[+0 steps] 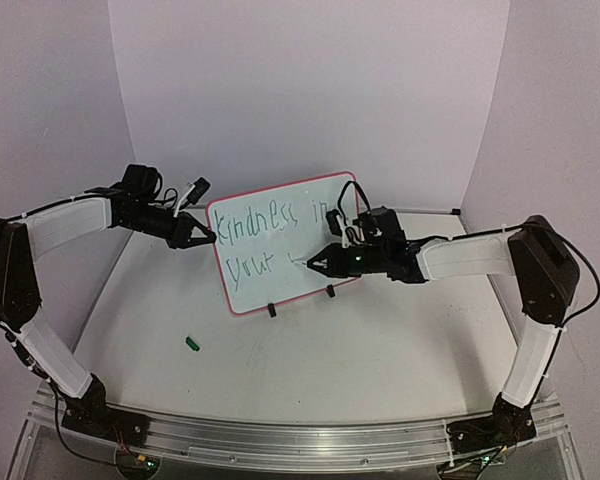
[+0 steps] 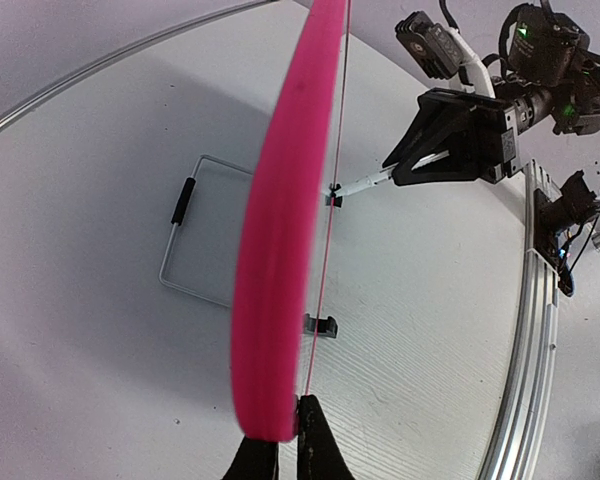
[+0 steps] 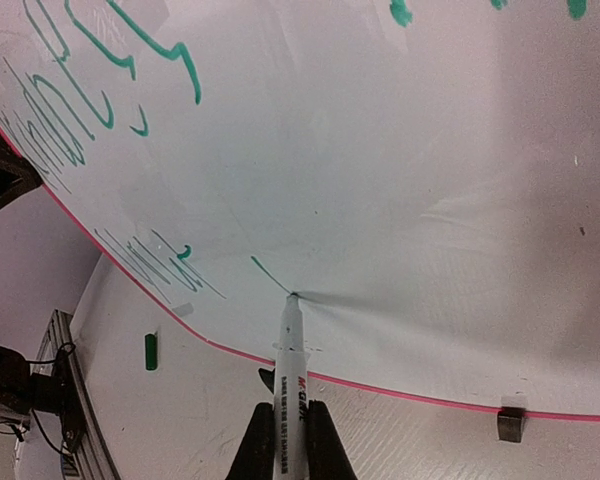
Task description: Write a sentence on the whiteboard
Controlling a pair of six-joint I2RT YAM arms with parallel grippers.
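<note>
Whiteboard (image 1: 265, 290) stands upright on the table (image 1: 360, 350) toward its far edge | left pincer (image 1: 208, 238) pinches the board's left rim | right pincer (image 3: 285, 440) clamps a marker (image 3: 288, 350), tip touching the board beside the green sentence (image 1: 270, 222)

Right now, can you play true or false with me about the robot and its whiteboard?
1. The right jaws hold a marker whose tip touches the whiteboard. True.
2. The whiteboard lies flat on the table. False: it stands upright on its black feet.
3. The sentence is written in red. False: the letters are green; only the frame is red.
4. A small green piece lies on the table in front of the board. True.
5. The left jaws are open, away from the board. False: they are shut on its left edge.
</note>
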